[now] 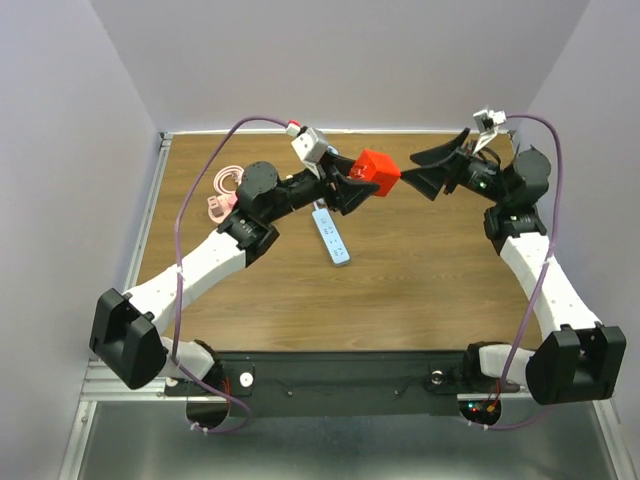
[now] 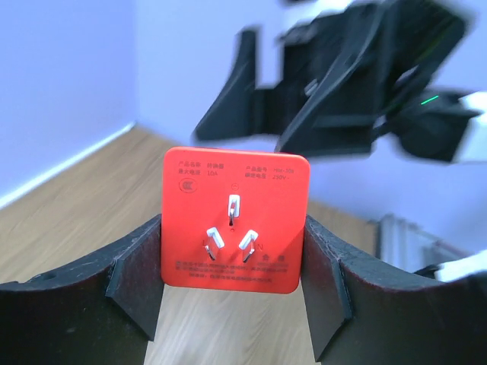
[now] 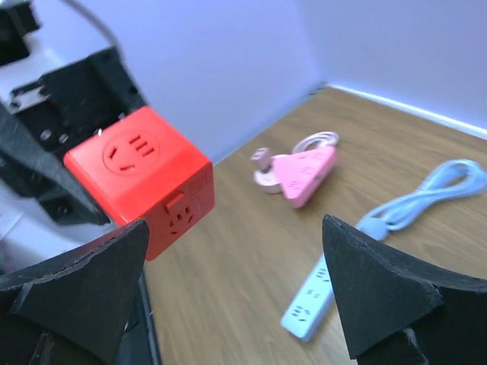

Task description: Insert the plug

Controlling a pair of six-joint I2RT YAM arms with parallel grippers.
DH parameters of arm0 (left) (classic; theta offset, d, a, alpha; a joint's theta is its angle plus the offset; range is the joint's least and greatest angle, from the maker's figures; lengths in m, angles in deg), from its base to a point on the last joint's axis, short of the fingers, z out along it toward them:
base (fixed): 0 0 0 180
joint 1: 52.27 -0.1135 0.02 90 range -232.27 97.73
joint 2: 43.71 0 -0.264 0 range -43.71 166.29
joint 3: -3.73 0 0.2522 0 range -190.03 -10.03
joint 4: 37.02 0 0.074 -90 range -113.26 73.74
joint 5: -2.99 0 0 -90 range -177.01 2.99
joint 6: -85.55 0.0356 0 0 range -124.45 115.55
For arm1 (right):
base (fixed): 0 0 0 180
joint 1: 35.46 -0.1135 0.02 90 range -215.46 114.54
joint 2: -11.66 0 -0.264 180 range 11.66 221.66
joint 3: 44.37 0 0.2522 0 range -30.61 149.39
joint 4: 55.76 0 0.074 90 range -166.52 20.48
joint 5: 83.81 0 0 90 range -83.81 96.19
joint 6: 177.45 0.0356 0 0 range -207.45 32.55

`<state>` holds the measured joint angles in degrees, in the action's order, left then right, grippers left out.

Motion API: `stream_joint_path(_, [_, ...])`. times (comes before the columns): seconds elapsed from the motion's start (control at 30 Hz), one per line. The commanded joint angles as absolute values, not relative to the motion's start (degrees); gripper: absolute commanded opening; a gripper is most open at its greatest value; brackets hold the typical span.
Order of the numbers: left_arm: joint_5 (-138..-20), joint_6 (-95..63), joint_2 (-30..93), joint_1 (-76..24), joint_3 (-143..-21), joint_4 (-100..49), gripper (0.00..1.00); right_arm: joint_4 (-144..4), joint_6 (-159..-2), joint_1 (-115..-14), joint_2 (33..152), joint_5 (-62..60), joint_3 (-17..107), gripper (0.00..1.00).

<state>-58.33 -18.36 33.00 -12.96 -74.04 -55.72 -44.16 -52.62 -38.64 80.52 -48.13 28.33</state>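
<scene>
Our left arm [image 1: 200, 265] rises from seven o'clock and reaches toward one o'clock, the left gripper [image 1: 360, 180] clamped on the plug [image 1: 378, 172]. Our right arm [image 1: 540, 290] climbs from five o'clock, its wrist bent, with the right gripper [image 1: 425, 170] gaping wide toward nine o'clock, facing the left one.

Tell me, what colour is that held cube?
Bright red; the plug shows best in the left wrist view.

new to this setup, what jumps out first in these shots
The red plug stands out, gripped in mid-air between the left fingers, its prongs facing the left wrist camera. The right fingers gape open facing it. Below, on the table, lies the blue strip.
</scene>
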Motion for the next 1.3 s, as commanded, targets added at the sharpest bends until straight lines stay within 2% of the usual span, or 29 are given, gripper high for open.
stream_joint_path(0.0, [-50.5,-26.8,31.8,-13.0,-70.8,-74.2,0.0,-26.5,-47.1,-41.4,78.1,-57.0,27.0,1.0])
stream_joint_path(0.2, [-46.2,-30.8,31.8,-12.8,-69.8,-83.5,0.0,-26.2,-49.2,-44.7,76.6,-58.6,27.1,1.0])
stream_joint_path(0.7, [-45.5,-29.7,29.5,-12.9,-69.0,-83.0,0.0,-26.0,-50.5,-49.9,73.9,-59.6,29.2,1.0])
stream_joint_path(0.97, [-43.9,-33.0,30.1,-12.4,-67.9,-88.4,0.0,-25.4,-51.8,-51.4,74.9,-57.4,29.3,0.99])
stream_joint_path(1.0, [-43.8,-33.0,30.1,-12.3,-67.9,-88.4,0.0,-25.1,-52.0,-51.5,74.9,-56.7,29.1,0.96])
stream_joint_path(1.07, [-43.8,-33.2,30.3,-11.9,-67.5,-88.7,0.0,-24.9,-51.9,-51.7,74.9,-56.4,29.2,0.85])
stream_joint_path(1.17, [-43.2,-33.4,30.6,-11.5,-67.4,-88.8,0.0,-24.3,-52.1,-51.9,74.7,-55.0,28.6,0.64])
stream_joint_path(1.23, [-42.2,-33.4,31.0,-11.3,-67.6,-88.8,0.0,-24.1,-52.1,-52.0,74.6,-54.1,28.5,0.56])
stream_joint_path(1.27, [-41.5,-33.6,31.2,-11.3,-67.7,-88.7,0.0,-24.1,-52.0,-52.0,74.4,-53.8,28.4,0.47])
